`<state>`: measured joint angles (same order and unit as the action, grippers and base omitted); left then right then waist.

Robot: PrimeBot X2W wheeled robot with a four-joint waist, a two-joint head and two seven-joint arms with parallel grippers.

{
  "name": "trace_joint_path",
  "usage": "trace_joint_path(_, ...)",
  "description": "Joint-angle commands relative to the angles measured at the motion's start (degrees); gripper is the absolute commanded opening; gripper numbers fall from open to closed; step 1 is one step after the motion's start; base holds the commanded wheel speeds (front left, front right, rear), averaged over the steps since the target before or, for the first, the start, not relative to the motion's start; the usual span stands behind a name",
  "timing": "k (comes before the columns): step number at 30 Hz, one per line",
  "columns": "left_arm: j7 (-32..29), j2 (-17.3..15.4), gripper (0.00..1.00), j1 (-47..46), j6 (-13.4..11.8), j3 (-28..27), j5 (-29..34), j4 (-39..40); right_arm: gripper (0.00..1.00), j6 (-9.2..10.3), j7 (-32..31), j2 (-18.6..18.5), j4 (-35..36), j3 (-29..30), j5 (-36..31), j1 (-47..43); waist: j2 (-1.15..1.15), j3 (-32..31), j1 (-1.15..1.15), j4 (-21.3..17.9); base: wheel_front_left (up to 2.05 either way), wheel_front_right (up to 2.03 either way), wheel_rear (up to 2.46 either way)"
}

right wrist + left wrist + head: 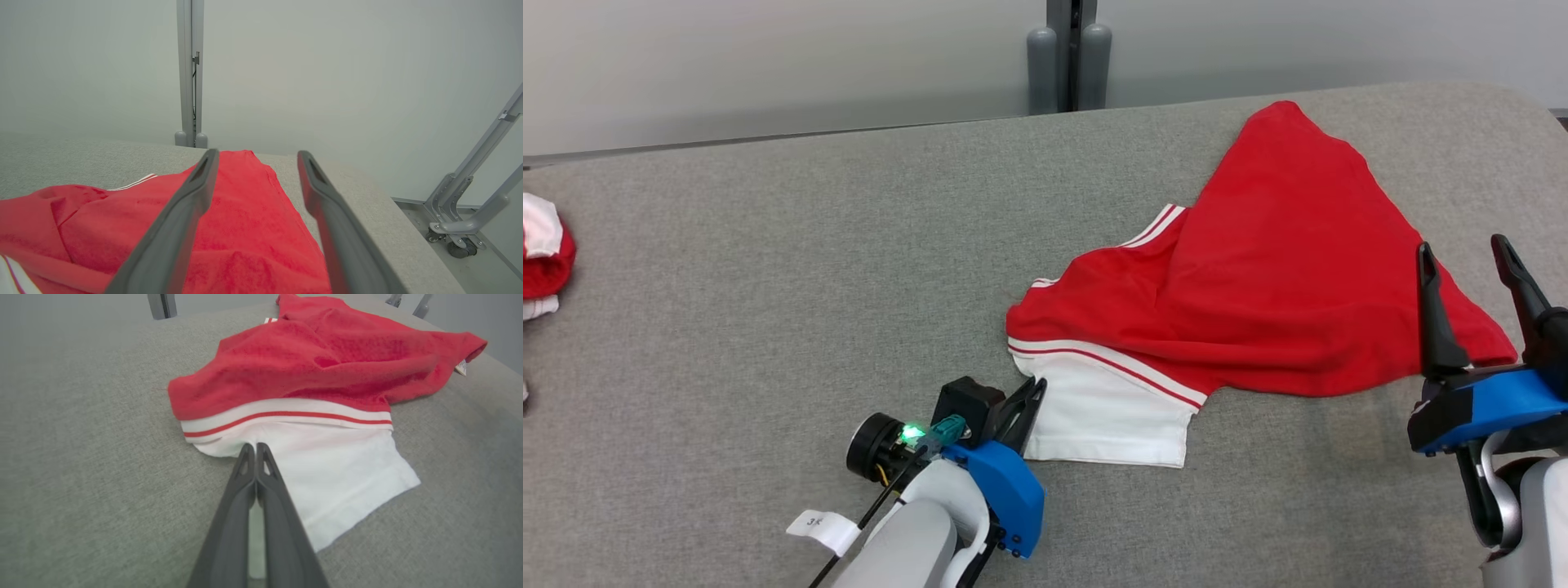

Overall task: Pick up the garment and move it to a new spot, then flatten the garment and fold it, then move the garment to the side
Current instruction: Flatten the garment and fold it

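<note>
Your left gripper [1036, 385] has its fingers pressed together on the left edge of the white sleeve [327, 473], apparently with a thin fold of cloth between the tips; before you lift, check in the left wrist view that fabric really is caught, since the tips sit right at the side edge and could slip off. Your right gripper [1474, 302] stands spread above the red corner nearest it, holding nothing. To my eye, it should come down and close on that corner, so the garment [1258, 286] rises from two points and hangs flat instead of bunching; raise both arms together and keep the cloth lightly taut.

The garment lies crumpled right of centre on the grey desk [768, 286]; well apart from the red and white bundle [543, 257] at the left edge. Its long axis runs diagonally, from the white sleeve near you at the middle to the red peak at the far right; the sleeve opening points toward you, the striped band crossing above it.
</note>
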<state>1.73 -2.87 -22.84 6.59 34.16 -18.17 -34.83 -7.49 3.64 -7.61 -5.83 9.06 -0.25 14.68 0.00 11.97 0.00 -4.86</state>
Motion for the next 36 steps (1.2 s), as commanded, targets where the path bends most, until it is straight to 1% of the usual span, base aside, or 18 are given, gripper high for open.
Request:
trace_joint_path(1,1.3,0.0,0.00,-0.9,-1.1,-0.1,-0.7,-0.2,1.00,-0.01,0.6,0.6,-0.2,0.5,-0.5,-1.0,0.00,-0.2,0.00,0.6,0.00,0.00,0.00)
trace_joint_path(5,3.8,-0.5,0.00,0.2,-3.2,-2.0,-2.2,-0.9,1.00,-0.01,1.3,1.3,-1.3,1.1,-1.3,-1.8,0.00,-0.9,0.00,2.1,0.00,0.00,0.00)
trace_joint_path(10,5.2,-2.1,0.00,2.6,-4.1,-4.0,-3.8,-0.4,1.00,-0.01,2.0,1.9,-2.7,1.3,-1.8,-2.7,0.00,-1.6,0.00,3.9,0.00,0.00,0.00)
trace_joint_path(16,5.9,-4.5,0.00,7.2,-5.3,-7.0,-6.8,3.4,1.00,-0.01,2.6,2.6,-4.2,1.1,-2.4,-3.0,0.00,-2.1,0.00,5.9,0.00,0.00,0.00)
trace_joint_path(23,3.8,-6.6,0.00,11.8,-6.6,-8.4,-8.9,9.7,1.00,-0.01,3.8,3.2,-5.6,0.9,-3.0,-2.6,0.00,-2.9,0.00,7.1,0.00,0.00,0.00)
trace_joint_path(24,3.6,-6.8,0.03,12.3,-6.8,-8.6,-9.2,10.3,1.00,-0.01,4.0,3.3,-5.8,0.8,-3.1,-2.6,0.00,-3.0,0.00,7.1,0.00,0.00,0.00)
trace_joint_path(25,3.7,-7.0,0.42,12.7,-7.0,-8.7,-9.3,11.0,1.00,-0.01,4.1,3.4,-6.0,0.6,-3.2,-2.7,0.00,-3.2,0.00,7.1,0.00,0.00,0.00)
trace_joint_path(26,4.1,-7.2,0.90,12.9,-7.3,-8.8,-9.1,11.6,1.00,-0.01,4.4,3.5,-6.3,0.4,-3.3,-2.8,0.00,-3.4,0.00,7.1,0.00,0.00,0.00)
trace_joint_path(27,4.7,-7.3,1.00,13.0,-7.5,-9.0,-9.1,12.3,1.00,-0.01,4.6,3.6,-6.5,0.3,-3.3,-2.8,0.00,-3.6,0.00,7.1,0.00,0.00,0.00)
trace_joint_path(31,8.7,-8.1,1.00,13.1,-8.1,-9.7,-8.0,14.8,1.00,-0.01,5.8,4.2,-7.3,-0.5,-3.6,-3.0,0.00,-4.5,0.00,7.0,0.00,0.00,0.00)
trace_joint_path(36,12.0,-9.0,1.00,13.1,-8.7,-10.8,-6.7,17.0,1.00,-0.01,7.2,4.6,-8.0,-2.3,-3.8,-3.4,0.00,-5.7,0.00,6.8,0.00,0.00,0.00)
